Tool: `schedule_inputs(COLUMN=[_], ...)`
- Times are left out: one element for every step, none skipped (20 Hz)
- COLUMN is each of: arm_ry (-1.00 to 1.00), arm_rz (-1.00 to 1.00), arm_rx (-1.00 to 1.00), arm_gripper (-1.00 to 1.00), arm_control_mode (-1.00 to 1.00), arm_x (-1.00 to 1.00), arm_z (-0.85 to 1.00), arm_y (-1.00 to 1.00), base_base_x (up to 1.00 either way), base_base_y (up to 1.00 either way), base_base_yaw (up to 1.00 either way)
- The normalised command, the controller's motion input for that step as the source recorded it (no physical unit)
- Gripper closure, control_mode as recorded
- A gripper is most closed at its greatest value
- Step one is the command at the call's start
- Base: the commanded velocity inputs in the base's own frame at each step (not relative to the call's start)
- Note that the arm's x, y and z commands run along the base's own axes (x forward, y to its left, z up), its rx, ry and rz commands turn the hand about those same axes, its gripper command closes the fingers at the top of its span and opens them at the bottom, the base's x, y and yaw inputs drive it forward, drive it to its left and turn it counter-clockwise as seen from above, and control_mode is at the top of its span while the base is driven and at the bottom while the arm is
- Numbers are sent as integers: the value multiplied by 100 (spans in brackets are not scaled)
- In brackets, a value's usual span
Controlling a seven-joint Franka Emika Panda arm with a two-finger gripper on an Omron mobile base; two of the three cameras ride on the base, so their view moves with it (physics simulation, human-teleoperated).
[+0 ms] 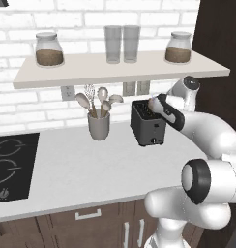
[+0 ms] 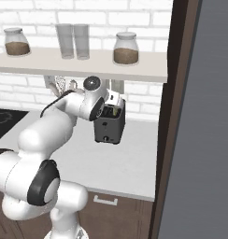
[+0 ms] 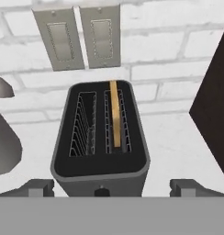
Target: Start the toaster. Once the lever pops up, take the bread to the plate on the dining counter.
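The black two-slot toaster (image 1: 148, 124) (image 2: 110, 125) stands on the pale worktop against the brick wall. From above, the toaster (image 3: 101, 137) has a thin golden bread (image 3: 114, 114) slice standing in its right slot, while the left slot is empty. A small dark lever (image 3: 101, 190) tab peeks out at the near narrow face. My gripper (image 3: 112, 188) hovers just above the toaster's front end and is open, its fingertips (image 3: 38, 187) spread wider than the toaster and holding nothing. The plate and the dining counter are out of view.
A grey crock of utensils (image 1: 98, 125) stands left of the toaster, and a black hob (image 1: 8, 164) lies further left. A shelf (image 1: 115, 68) with jars and glasses hangs low overhead. A dark tall panel (image 2: 181, 116) closes the right side. Wall outlets (image 3: 77, 36) sit behind the toaster.
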Motion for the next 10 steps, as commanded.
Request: schedule_inputs(arm_ry=[4,4,3,1,0,0,0,0,0,0], arm_rz=[0,0,0,0,0,0,0,0,0,0], arm_rx=[-4,-5,-5,-4,-3,-2,-1,-3,-3,-3], arm_gripper=[-100,-100,-100,-100,-100,-100,-100,-100,-100,-100], arm_control_mode=[-100,-100,-100,-100,-100,-100,-100,-100,-100,-100], arm_x=[13,16,18,15,14,20,20,22,24,24], arm_z=[-16,-22,-25,-20,-13,-6,-1,-3,-8,-10], arm_y=[0,-2,-5,-4,0,0,0,0,0,0], base_base_x=[0,0,0,0,0,0,0,0,0,0], base_base_y=[0,0,0,0,0,0,0,0,0,0], base_base_yaw=[0,0,0,0,0,0,0,0,0,0])
